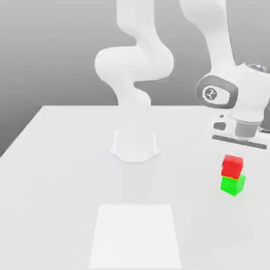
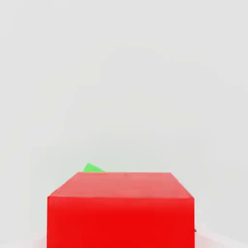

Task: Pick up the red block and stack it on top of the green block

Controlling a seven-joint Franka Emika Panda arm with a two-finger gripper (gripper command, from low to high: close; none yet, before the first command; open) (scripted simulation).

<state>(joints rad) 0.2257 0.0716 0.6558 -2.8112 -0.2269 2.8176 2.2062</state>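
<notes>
Gripper (image 1: 238, 148) shut narrow, red block (image 1: 232, 165) just beneath it, resting on green block (image 1: 232, 185), turned slightly askew. Best squared to the cube below before letting go, then lifted straight clear.

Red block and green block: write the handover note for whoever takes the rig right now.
Gripper: shut on the red block, which fills the foreground of the hand view.
Red block: directly above the green block near the exterior view's right edge; whether it already rests on it I cannot tell.
Green block: on the table.
Done: red block picked up and carried over the green.
Left: confirm it is seated, open, retreat upward.
</notes>
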